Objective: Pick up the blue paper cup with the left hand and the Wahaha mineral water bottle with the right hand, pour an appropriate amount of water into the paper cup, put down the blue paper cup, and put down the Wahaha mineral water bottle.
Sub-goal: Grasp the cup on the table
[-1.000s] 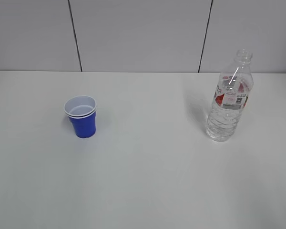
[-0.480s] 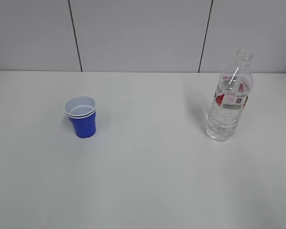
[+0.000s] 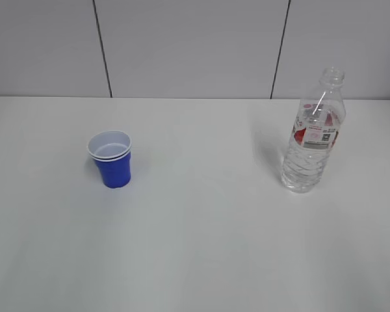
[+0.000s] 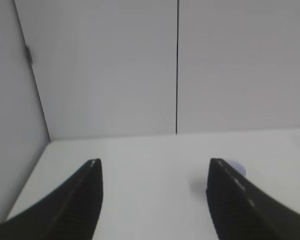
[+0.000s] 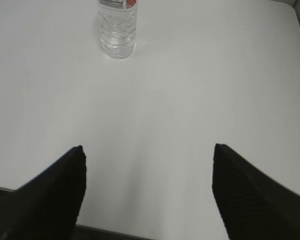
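Exterior view: small deep-blue paper cup with white double rim (image 3: 110, 159) upright on left of white counter (image 3: 201, 240); tall clear ribbed plastic bottle with red-and-white label (image 3: 312, 140) upright on right, well apart. Neither arm visible there.
Left wrist view: left hand (image 4: 152, 192) jaws wide, empty; cup rim peeks behind right finger.
Right wrist view: right hand (image 5: 147, 187) jaws wide, empty; bottle base far ahead, top cropped.

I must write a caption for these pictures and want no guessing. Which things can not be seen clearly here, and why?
- Blue paper cup, left wrist view: only a blurred sliver shows behind the right finger of the open left gripper.
- Wahaha mineral water bottle, right wrist view: the top edge cuts it off at the label.
- Label text: too small in every view.
- Both arms: outside the exterior view.
- Cup's contents: not clear.
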You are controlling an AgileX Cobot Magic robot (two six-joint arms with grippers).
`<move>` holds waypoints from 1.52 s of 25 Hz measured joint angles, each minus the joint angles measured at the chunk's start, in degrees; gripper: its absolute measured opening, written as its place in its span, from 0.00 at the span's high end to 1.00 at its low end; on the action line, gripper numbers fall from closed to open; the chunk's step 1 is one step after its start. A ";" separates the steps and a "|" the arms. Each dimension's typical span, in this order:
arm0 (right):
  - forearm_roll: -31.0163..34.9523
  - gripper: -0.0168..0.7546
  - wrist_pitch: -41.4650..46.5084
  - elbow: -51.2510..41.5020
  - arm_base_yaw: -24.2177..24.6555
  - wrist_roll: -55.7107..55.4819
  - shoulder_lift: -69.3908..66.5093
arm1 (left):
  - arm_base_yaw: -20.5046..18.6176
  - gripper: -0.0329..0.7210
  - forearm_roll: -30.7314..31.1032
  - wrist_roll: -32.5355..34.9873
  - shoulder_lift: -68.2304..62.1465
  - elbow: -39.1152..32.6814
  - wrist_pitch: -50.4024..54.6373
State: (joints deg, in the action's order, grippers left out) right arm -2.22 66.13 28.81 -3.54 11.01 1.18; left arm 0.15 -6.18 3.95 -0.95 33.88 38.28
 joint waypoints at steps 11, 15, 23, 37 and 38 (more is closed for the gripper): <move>1.82 0.22 0.00 0.00 0.00 0.00 0.00 | 0.00 0.30 0.60 0.00 -12.96 0.00 -21.60; 3.02 0.22 0.00 0.00 0.00 0.00 0.00 | 0.11 0.30 0.60 0.00 -22.45 0.00 -31.80; 3.06 0.22 -6.57 0.78 0.00 -1.50 0.00 | 5.18 0.30 6.82 0.00 -40.86 0.00 -45.06; 2.22 0.22 -44.35 0.87 0.00 -1.67 -8.67 | 9.05 0.30 6.18 0.00 -56.95 -1.03 -53.56; 2.22 0.22 -46.94 0.78 0.00 -1.54 -10.75 | 9.38 0.30 5.78 0.00 -58.51 -1.92 -55.68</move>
State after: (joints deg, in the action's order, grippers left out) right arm 0.00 19.18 29.59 -3.54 9.47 -9.57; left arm 9.53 -0.40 3.95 -59.45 31.96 -17.40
